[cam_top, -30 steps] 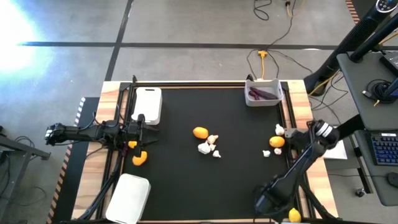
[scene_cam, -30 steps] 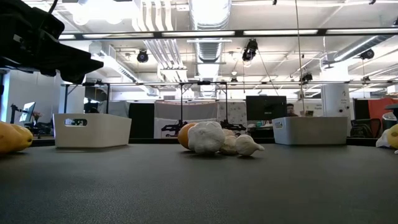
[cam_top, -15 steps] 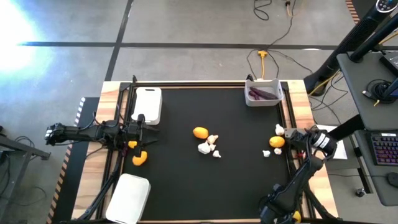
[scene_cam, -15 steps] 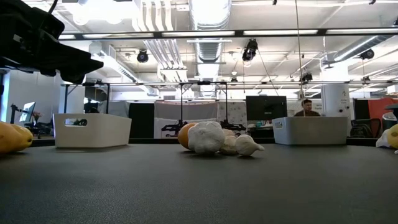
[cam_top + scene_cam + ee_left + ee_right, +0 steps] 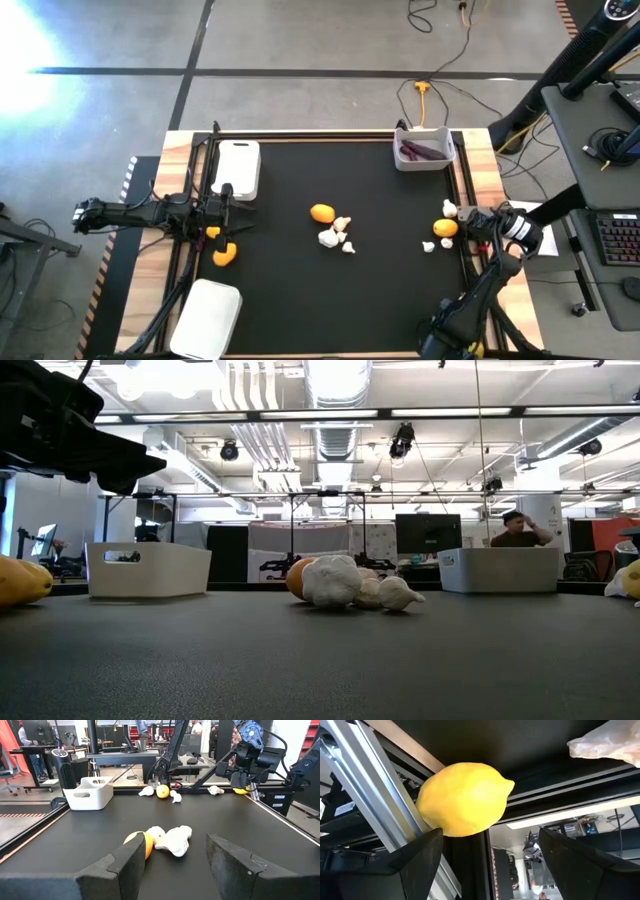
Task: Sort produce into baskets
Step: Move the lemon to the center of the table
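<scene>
On the black mat, an orange [image 5: 322, 213] lies at the centre beside whitish lumpy pieces [image 5: 335, 236]. A lemon [image 5: 226, 254] lies near the left edge. Another lemon [image 5: 445, 228] lies at the right edge with whitish pieces [image 5: 450, 209] around it. Dark purple pieces [image 5: 420, 152] lie in the far right basket [image 5: 441, 160]. My right gripper [image 5: 478, 222] is open, level, at the near right corner, where a third lemon lies ahead of its fingertips. My left gripper [image 5: 236, 206] is open and empty at the left edge, above the mat.
A white basket [image 5: 238, 168] stands at the far left and another [image 5: 208, 318] at the near left. Metal rails [image 5: 365, 785] run along the mat's right edge, right beside the lemon. A person shows in the room behind the table [image 5: 518, 532].
My right arm's wrist has swung a little toward the near edge, while its gripper has stayed beside the lemon at the near right corner. No produce has moved.
</scene>
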You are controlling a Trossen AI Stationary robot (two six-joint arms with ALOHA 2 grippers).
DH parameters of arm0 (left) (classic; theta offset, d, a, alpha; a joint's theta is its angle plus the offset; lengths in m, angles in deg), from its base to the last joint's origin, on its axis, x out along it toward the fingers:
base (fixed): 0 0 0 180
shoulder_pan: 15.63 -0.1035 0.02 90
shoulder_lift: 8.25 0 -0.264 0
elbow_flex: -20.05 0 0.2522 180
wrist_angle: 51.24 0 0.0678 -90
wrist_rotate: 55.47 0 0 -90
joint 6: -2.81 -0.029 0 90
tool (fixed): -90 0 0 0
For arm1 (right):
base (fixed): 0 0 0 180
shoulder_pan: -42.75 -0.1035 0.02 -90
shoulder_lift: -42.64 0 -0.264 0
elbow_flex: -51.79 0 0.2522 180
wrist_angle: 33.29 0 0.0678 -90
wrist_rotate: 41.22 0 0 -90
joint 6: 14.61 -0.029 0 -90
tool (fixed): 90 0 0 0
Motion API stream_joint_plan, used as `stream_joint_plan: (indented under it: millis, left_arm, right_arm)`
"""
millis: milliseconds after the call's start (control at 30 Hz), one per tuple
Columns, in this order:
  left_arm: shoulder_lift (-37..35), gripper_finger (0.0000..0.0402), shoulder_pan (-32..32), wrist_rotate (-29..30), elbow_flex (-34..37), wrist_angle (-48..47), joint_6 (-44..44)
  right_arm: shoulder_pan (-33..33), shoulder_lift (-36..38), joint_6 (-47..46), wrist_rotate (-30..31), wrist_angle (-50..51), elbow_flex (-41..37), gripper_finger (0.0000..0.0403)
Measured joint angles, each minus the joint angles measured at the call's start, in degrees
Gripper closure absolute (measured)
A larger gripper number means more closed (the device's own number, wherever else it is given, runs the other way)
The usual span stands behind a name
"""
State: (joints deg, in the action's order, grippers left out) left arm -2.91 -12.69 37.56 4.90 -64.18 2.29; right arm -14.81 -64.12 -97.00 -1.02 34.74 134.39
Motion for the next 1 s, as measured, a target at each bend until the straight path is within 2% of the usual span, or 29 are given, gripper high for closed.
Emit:
stream_joint_plan:
  millis: [200, 533, 800, 1000]
  left_arm:
    - [0.0, 0.0212, 0.0, 0.0, 0.0, 0.0, 0.0]
    - [0.0, 0.0212, 0.0, 0.0, 0.0, 0.0, 0.0]
    - [0.0, 0.0212, 0.0, 0.0, 0.0, 0.0, 0.0]
    - [0.0, 0.0212, 0.0, 0.0, 0.0, 0.0, 0.0]
  right_arm:
    - [1.2, 0.2, 2.7, 0.9, 5.7, -0.3, 0.0078]
    - [6.3, 4.7, 5.2, 20.2, 10.9, 0.0, 0.0078]
    - [6.0, 8.2, 1.0, 21.2, 11.2, 0.0, 0.0078]
    - [3.6, 8.2, 2.4, 21.0, 9.4, -1.3, 0.0078]
